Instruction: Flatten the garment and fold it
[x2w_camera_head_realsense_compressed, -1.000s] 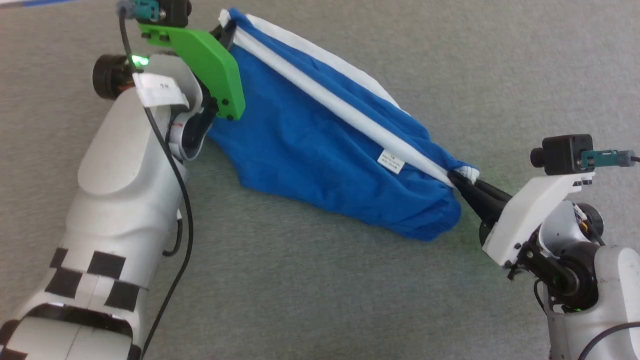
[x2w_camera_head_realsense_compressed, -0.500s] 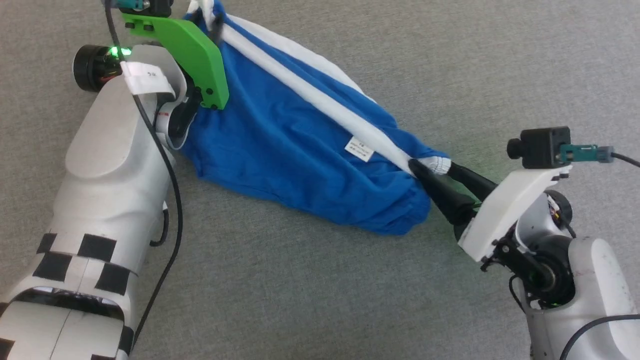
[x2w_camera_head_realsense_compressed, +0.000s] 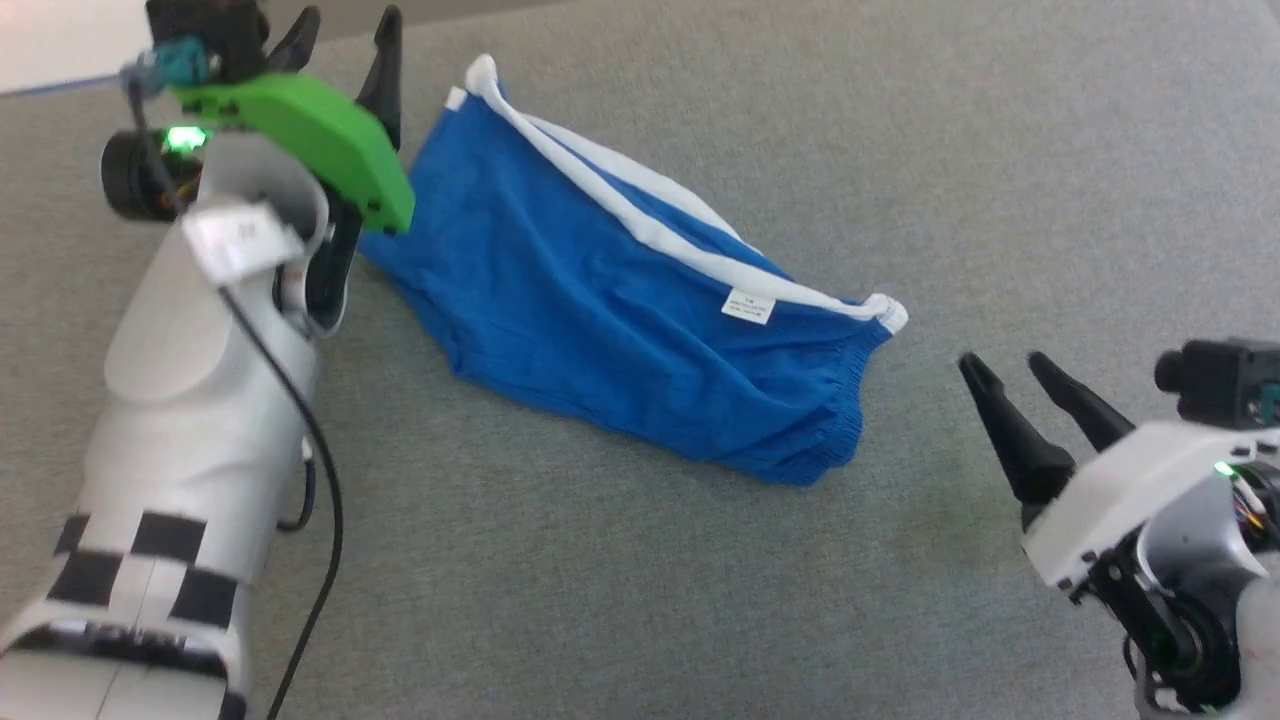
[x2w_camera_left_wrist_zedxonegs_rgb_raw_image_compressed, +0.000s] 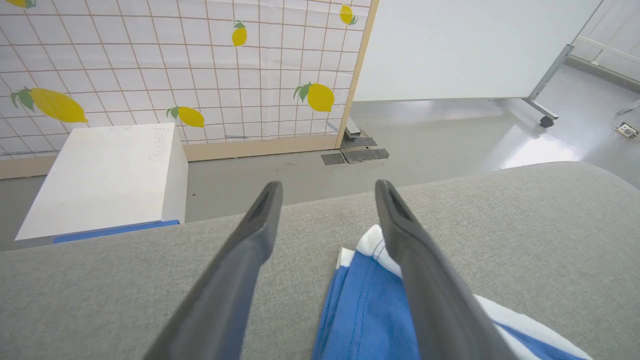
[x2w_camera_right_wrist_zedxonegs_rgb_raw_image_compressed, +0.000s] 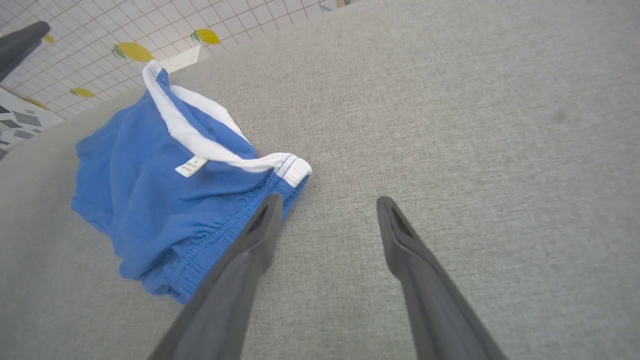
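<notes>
Garment position: blue shorts (x2w_camera_head_realsense_compressed: 620, 330) lie crumpled on the grey cloth surface (x2w_camera_head_realsense_compressed: 600, 580), running slantwise between the two grippers, with a white stripe along the far edge.
Left gripper: (x2w_camera_head_realsense_compressed: 348, 20) fingers spread wide, nothing between them. The garment's far, white-tipped end lies just beside it.
Left wrist view: one finger of the left gripper (x2w_camera_left_wrist_zedxonegs_rgb_raw_image_compressed: 327, 186) crosses in front of that end of the shorts (x2w_camera_left_wrist_zedxonegs_rgb_raw_image_compressed: 365, 305); contact cannot be judged.
Right gripper: (x2w_camera_head_realsense_compressed: 1000, 362) fingers spread wide, gripping nothing. It sits near the gathered elastic end, with a strip of bare surface between them.
Right wrist view: the gripper (x2w_camera_right_wrist_zedxonegs_rgb_raw_image_compressed: 329, 200) points past the elastic hem of the shorts (x2w_camera_right_wrist_zedxonegs_rgb_raw_image_compressed: 150, 200), and bare grey cloth shows between the fingers.
Tag: small white tag (x2w_camera_head_realsense_compressed: 748, 306) just below the stripe near the elastic end, also seen at (x2w_camera_right_wrist_zedxonegs_rgb_raw_image_compressed: 191, 166). Its print is too small to read.
Other writing: white label (x2w_camera_head_realsense_compressed: 235, 235) on the left forearm, blurred.
Room: gridded wall panel with lemon print (x2w_camera_left_wrist_zedxonegs_rgb_raw_image_compressed: 150, 65), white box (x2w_camera_left_wrist_zedxonegs_rgb_raw_image_compressed: 100, 180) before it, white board on a castor leg (x2w_camera_left_wrist_zedxonegs_rgb_raw_image_compressed: 465, 45), glossy grey floor (x2w_camera_left_wrist_zedxonegs_rgb_raw_image_compressed: 450, 140).
</notes>
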